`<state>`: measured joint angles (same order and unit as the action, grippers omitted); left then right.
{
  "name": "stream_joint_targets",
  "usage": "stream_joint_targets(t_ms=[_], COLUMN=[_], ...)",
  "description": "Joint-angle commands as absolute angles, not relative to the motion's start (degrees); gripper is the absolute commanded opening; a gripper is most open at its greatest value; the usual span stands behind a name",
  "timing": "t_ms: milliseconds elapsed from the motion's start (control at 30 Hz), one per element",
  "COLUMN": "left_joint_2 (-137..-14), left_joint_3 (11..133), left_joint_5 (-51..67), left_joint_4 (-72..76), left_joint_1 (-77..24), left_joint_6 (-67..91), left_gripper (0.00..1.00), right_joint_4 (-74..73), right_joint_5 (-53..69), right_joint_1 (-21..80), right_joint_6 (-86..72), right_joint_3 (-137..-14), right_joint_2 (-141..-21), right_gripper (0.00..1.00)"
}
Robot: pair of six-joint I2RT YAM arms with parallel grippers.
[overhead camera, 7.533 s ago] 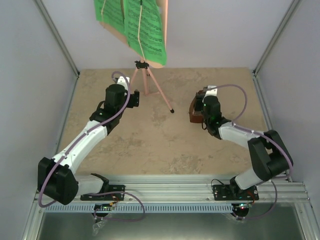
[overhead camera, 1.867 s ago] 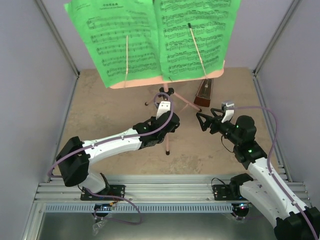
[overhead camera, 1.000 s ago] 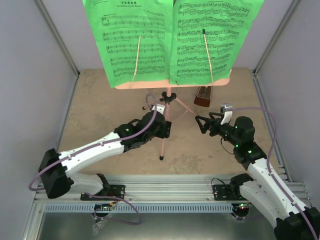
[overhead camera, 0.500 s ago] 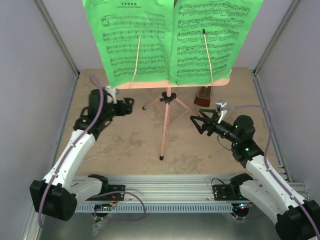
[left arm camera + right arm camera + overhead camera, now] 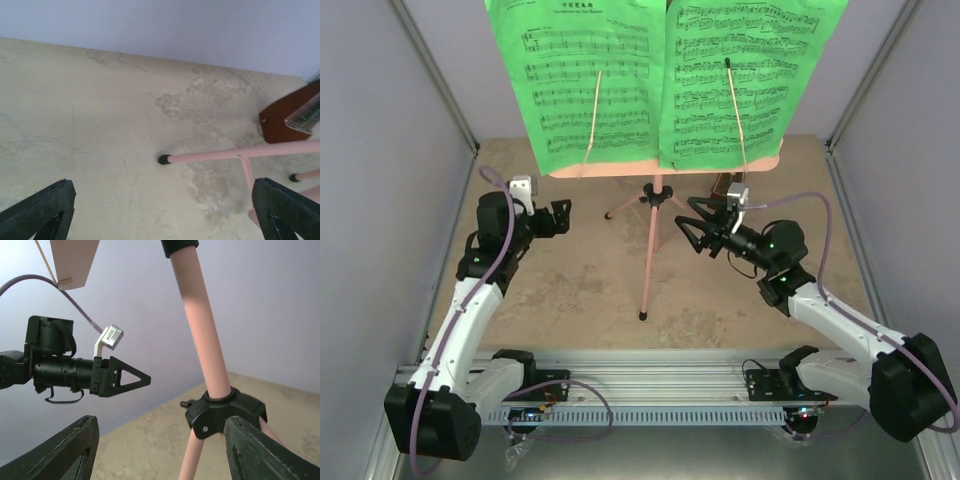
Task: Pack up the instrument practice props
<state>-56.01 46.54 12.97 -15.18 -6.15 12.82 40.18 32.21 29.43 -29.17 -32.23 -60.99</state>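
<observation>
The pink music stand (image 5: 651, 250) stands upright mid-table on its tripod legs. Two green sheet-music pages (image 5: 600, 85) rest on its desk. My right gripper (image 5: 692, 228) is open, just right of the black tripod hub (image 5: 657, 195). In the right wrist view the pole (image 5: 200, 320) and hub (image 5: 225, 412) stand between my spread fingers (image 5: 60, 455), untouched. My left gripper (image 5: 560, 215) is open and empty, left of the stand. Its view shows a pink leg with a black foot (image 5: 164, 159). The brown metronome (image 5: 287, 117) stands behind, mostly hidden in the top view (image 5: 724, 184).
Grey walls close in the tan table (image 5: 570, 290) on the left, right and back. An aluminium rail (image 5: 650, 385) with both arm bases runs along the near edge. The stand's front leg foot (image 5: 642, 316) reaches toward the rail.
My left gripper has let go of the stand's pole and drawn back to the left. My right gripper has moved left, up to the tripod hub. The stand has stayed put for the last second.
</observation>
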Motion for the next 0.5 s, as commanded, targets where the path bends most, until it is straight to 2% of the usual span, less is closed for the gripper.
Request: stream_joint_targets(t_ms=[0, 233, 467], left_joint_2=[-54.7, -53.3, -52.9], left_joint_3=[46.0, 45.0, 44.8], left_joint_5=[6.7, 6.4, 5.6], left_joint_4=[-12.4, -12.1, -12.5], left_joint_1=[-5.9, -5.9, -5.9], left_joint_6=[11.3, 11.5, 11.5], left_gripper=[0.99, 0.99, 0.99], right_joint_4=[55.3, 50.4, 44.9], right_joint_5=[26.9, 25.6, 22.7], right_joint_1=[31.1, 32.1, 32.1], right_joint_6=[-29.2, -23.5, -19.4], right_joint_3=[-32.1, -38.8, -41.3], right_joint_2=[-65.4, -73.1, -73.8], right_gripper=[0.7, 0.63, 0.59])
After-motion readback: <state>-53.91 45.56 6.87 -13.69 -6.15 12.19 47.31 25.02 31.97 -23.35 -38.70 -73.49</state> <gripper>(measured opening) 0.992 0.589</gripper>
